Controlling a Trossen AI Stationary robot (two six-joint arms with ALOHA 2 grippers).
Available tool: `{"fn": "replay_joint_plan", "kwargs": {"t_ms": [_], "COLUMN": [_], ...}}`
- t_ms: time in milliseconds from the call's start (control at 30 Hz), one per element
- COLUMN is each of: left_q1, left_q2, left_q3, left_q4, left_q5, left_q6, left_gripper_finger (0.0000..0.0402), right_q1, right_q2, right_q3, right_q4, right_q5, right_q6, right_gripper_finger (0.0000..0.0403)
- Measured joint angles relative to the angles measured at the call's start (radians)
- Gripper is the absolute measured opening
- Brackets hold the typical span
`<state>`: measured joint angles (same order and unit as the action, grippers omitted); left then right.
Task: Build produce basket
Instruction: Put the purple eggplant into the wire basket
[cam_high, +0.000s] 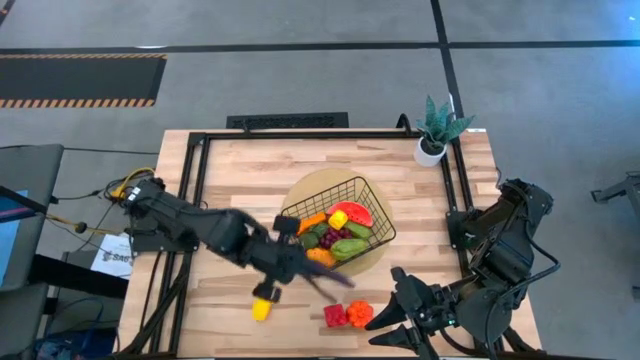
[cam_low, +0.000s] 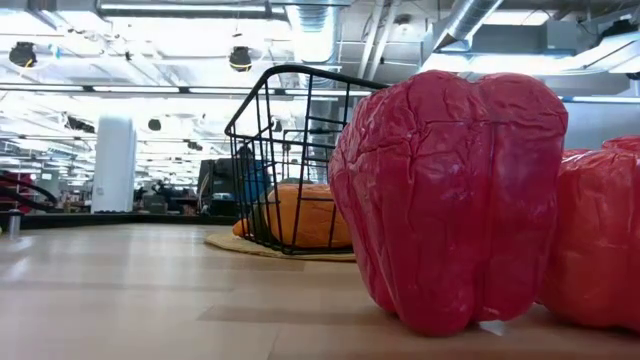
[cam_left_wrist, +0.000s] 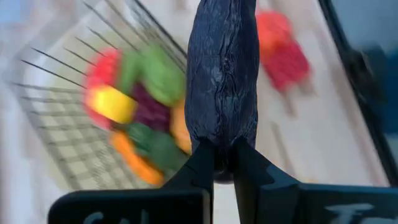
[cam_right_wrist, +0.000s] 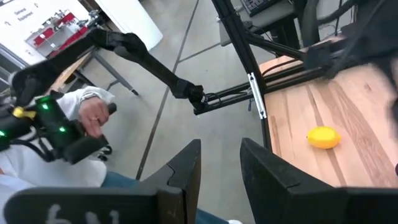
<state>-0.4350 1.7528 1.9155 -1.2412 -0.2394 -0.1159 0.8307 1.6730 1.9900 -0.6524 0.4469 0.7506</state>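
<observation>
High view: we see the left gripper raised beside the basket, clamped on a dark eggplant; a lemon lies near.
Low view: a red pepper blocks part of our sight; no arm shows.
Left wrist view: fingers pinch the eggplant; the produce behind blurs.
Right wrist view: we find the right gripper part open, empty, past the table edge.

Even overhead light is brightening the worktop, casting only soft shadows. In the low view, ceiling lamps are glaring white and washing out the room behind. Motion blur is smearing the basket in the left wrist view, and the left arm in the high view.
</observation>
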Motion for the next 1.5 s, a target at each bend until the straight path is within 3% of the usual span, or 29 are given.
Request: {"fn": "replay_joint_plan", "kwargs": {"t_ms": [167,500,600,933,1167,1500], "left_q1": [0.105,0.354,0.4,0.45,0.469,0.468], "left_q2": [-0.001,-0.001,-0.001,0.001,0.0,0.0], "left_q3": [0.032,-0.059,-0.122,-0.317,-0.411,-0.514], "left_q4": [0.06,0.085,0.109,0.25,0.374,0.396], "left_q5": [-0.064,0.036,0.114,0.148,0.147,0.121], "left_q6": [0.085,-0.006,-0.031,-0.111,-0.294,-0.458], "left_gripper_finger": [0.0003,0.0003,0.0003,0.0003,0.0002,0.0002], "right_q1": [-0.008,-0.015,-0.015,-0.015,-0.015,-0.015], "right_q2": [0.0,0.0,0.0,0.0,0.0,0.0], "right_q3": [0.0,0.0,0.0,0.0,0.0,0.0], "right_q4": [-0.002,-0.005,-0.005,-0.043,-0.055,-0.109], "right_q5": [0.0,0.0,0.0,0.0,0.001,0.003], "right_q6": [-0.003,-0.003,-0.003,-0.003,-0.003,0.0], "right_gripper_finger": [0.0131,0.0131,0.0131,0.0131,0.0131,0.0131]}}
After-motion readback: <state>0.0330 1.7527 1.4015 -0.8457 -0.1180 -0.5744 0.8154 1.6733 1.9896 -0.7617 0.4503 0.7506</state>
